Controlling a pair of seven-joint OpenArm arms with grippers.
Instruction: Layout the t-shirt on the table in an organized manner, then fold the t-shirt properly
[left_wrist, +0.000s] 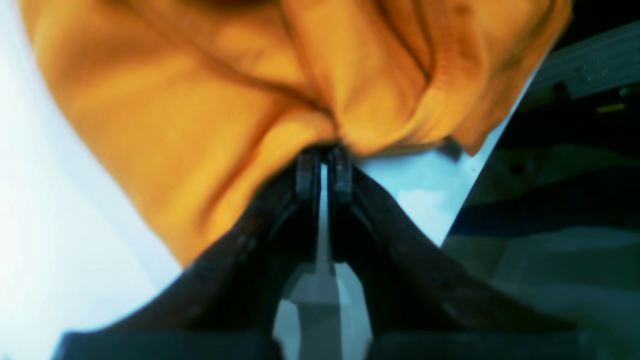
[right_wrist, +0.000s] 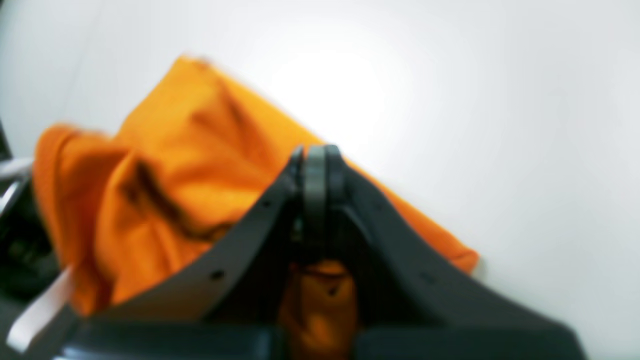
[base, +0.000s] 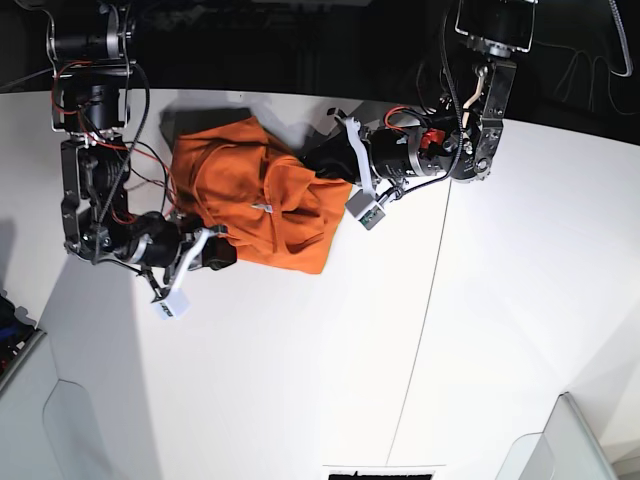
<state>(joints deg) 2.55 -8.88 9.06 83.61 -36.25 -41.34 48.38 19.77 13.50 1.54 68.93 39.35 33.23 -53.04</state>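
I see the shirt (base: 258, 200) bunched in a crumpled heap in the upper left of the base view, held at least partly off the table (base: 500, 330) between my two arms. My left gripper (left_wrist: 324, 156) sits at frame centre in its wrist view, jaws nearly together and pinching a fold of the orange cloth, which fans out above and to the left of it. My right gripper (right_wrist: 316, 159) is clenched tight at the shirt's edge; orange cloth shows to its left and below between the fingers, but the blur keeps me from telling whether any is caught.
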